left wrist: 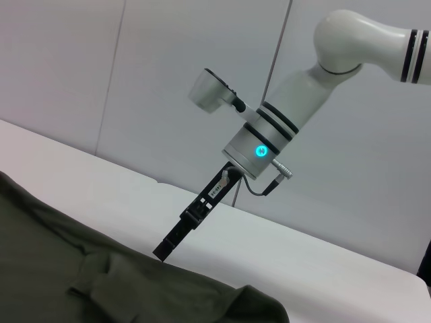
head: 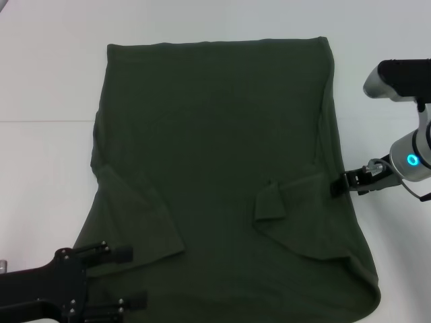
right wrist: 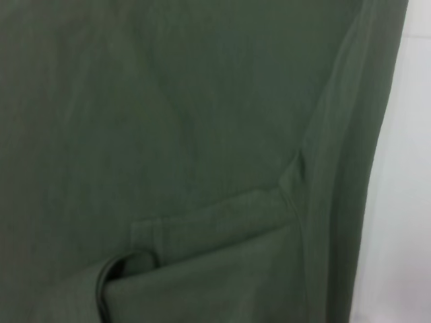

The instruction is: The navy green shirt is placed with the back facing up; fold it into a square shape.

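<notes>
Navy green shirt [head: 222, 161] lies spread flat on the white table [head: 47, 74], plain side up, and it covers most of the middle of the table in the head view. Both long side edges are folded inward, so the cloth has a tall shape that is narrower at the far end and wider at the near end. Each short sleeve is turned in on top of the body: one [head: 145, 215] near the left side, the other [head: 286, 195] near the right side, with its tip doubled over. The near right corner of the shirt is rounded and a little loose.

The right gripper [head: 340, 183] is low at the right edge of the shirt, just beside the folded sleeve. Its black fingers [left wrist: 176, 237] are close together and their tips touch the edge of the cloth; if they pinch the fabric, I cannot tell.

The left gripper [head: 131, 276] is at the near left corner of the shirt. Its two fingers [head: 118, 254] stand wide apart and hold nothing
</notes>
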`<state>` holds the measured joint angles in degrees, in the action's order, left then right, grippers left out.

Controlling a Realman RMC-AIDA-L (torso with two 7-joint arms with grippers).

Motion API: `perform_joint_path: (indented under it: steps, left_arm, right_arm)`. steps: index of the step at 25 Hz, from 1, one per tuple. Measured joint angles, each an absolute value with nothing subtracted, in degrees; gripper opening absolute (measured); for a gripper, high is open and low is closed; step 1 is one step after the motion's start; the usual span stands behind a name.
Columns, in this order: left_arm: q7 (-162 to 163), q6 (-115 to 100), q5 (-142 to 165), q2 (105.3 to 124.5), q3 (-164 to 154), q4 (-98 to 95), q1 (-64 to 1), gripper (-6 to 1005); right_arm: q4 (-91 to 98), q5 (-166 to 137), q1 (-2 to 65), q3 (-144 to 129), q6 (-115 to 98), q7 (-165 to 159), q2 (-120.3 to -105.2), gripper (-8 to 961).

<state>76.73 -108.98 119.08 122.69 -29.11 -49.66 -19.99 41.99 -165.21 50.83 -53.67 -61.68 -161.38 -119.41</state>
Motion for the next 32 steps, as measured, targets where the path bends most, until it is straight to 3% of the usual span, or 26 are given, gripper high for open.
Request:
perform_joint_path:
  steps: [3,7,12,18,23,28,32]
  left_arm:
    - [77.3,-109.0,119.0,122.69,-28.9,-49.7,-20.0,843]
    - [81.2,-109.3,119.0,122.33,-28.7,-49.7,-19.9,844]
    - [88.0,-112.6,118.9,121.14,-25.9,-49.9,-20.4,844]
    - [97.5,-114.5,121.9,118.38,-17.6,-50.9,-20.7,843]
    - [108.0,-112.5,133.2,117.04,-16.1,-52.5,-22.5,843]
    - [112.9,-106.5,137.1,116.93,-17.0,-50.7,-24.1,844]
    - [114.2,-99.8,139.3,117.08,-20.6,-49.6,-25.3,844]
  right_arm:
    - [45.0,-161.2,48.7,-53.5,-63.5,-160.1,-119.09,572]
    - [51.4,-148.1,42.9,-51.7,-68.9,-153.6,-118.4,576]
    - [52.9,-129.7,35.6,-44.3,-79.7,-142.0,-116.22,581]
    - [49.5,-118.3,28.8,-36.6,-90.2,-132.7,-114.22,587]
    - [49.3,-118.0,25.3,-35.2,-92.1,-128.5,-114.25,592]
    - [47.0,-117.7,23.9,-31.5,-93.3,-118.1,-115.65,658]
    - [43.4,-118.3,24.0,-31.2,-94.6,-112.6,-114.81,699]
